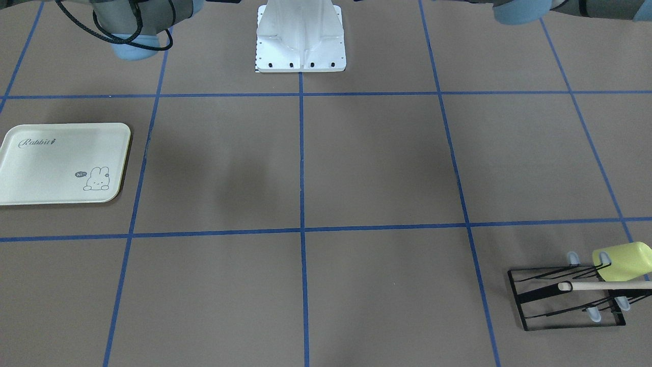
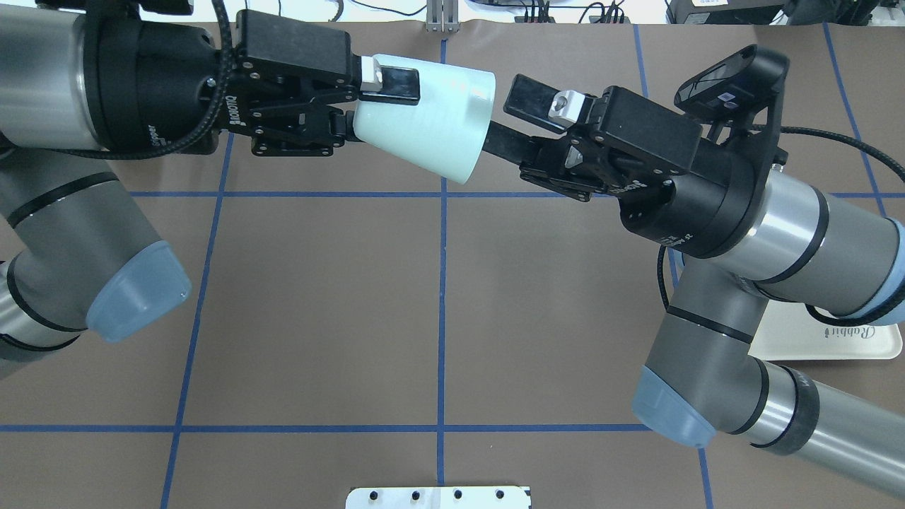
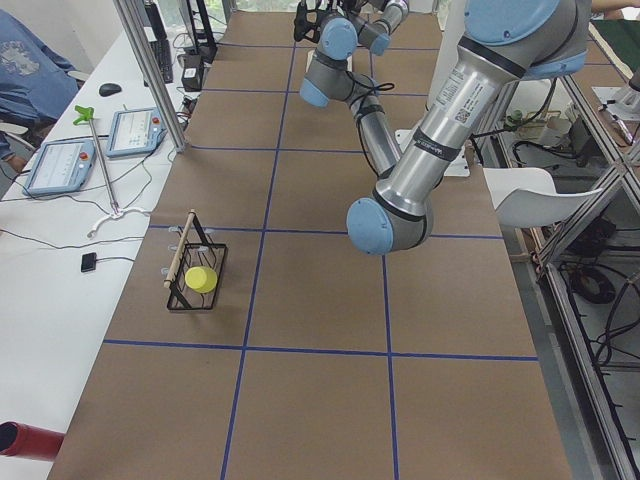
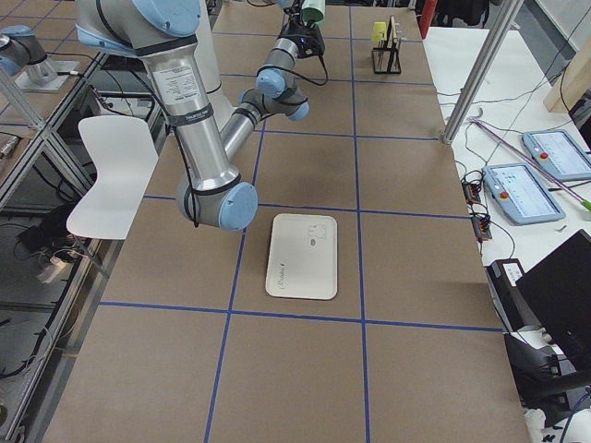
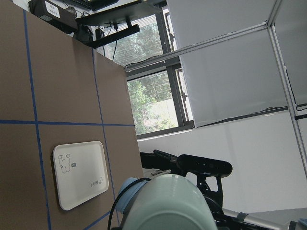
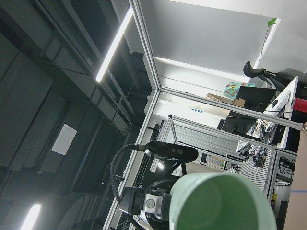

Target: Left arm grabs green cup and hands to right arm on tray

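The green cup [image 2: 424, 116] is held on its side, high above the table, with its wide mouth facing my right gripper. My left gripper [image 2: 375, 106] is shut on its narrow base end, one finger [image 2: 396, 81] lying on the wall. My right gripper [image 2: 500, 116] is open at the cup's mouth. Its lower finger [image 2: 503, 143] reaches the rim and its upper finger [image 2: 530, 97] stands off outside the wall. The cup fills the bottom of the left wrist view [image 5: 168, 203] and of the right wrist view [image 6: 220, 201]. The cream tray [image 1: 61, 163] lies empty on the table, partly under the right arm [image 2: 841, 339].
A black wire rack [image 1: 570, 295] with a yellow-green cup [image 1: 624, 261] and a wooden stick stands at the table's far corner on my left side. The white robot base [image 1: 300, 41] is at the near edge. Blue tape lines grid the brown table.
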{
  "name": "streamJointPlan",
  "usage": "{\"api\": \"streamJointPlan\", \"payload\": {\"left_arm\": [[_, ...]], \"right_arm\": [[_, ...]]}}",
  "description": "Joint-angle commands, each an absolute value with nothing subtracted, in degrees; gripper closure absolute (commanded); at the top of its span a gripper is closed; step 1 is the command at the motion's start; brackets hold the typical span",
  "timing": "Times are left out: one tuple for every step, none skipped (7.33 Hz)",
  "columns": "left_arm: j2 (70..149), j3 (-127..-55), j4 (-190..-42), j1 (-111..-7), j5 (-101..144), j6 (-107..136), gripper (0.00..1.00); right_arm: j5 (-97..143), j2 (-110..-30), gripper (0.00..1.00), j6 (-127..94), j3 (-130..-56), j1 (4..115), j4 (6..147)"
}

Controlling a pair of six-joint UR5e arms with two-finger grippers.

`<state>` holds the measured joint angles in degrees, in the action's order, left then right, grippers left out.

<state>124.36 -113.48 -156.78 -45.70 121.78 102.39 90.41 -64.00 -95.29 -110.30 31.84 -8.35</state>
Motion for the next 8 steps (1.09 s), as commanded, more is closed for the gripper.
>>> {"api": "streamJointPlan", "payload": {"left_arm": [[124.5,-113.6,-156.8,-44.8,121.8,102.5,1.0],[124.5,-113.6,-156.9,-44.8,121.8,102.6,1.0],[124.5,-113.6,-156.9,-44.7,121.8,102.7,1.0],[124.5,-113.7,-156.9,-44.6,121.8,102.7,1.0],[124.5,-113.8,-156.9,-44.6,121.8,102.7,1.0],[124.5,-113.9,-156.9,-44.5,121.8,102.7,1.0],[124.5,-113.9,-156.9,-44.6,121.8,102.7,1.0],[124.5,-114.0,-156.9,-44.6,122.0,102.6,0.74]], "right_arm": [[90.2,-63.1,0.08,-95.3,-110.3,31.8,-6.9],[90.1,-63.1,0.09,-95.3,-110.3,31.8,-6.9],[90.1,-63.1,0.12,-95.3,-110.3,31.8,-6.9],[90.1,-63.1,0.27,-95.4,-110.3,31.8,-6.9],[90.1,-63.2,0.51,-95.4,-110.3,31.8,-6.9],[90.2,-63.2,0.72,-95.4,-110.3,31.8,-6.9],[90.2,-63.2,0.9,-95.3,-110.3,31.9,-6.9],[90.2,-63.2,1.0,-95.2,-110.3,31.9,-6.9]]}}
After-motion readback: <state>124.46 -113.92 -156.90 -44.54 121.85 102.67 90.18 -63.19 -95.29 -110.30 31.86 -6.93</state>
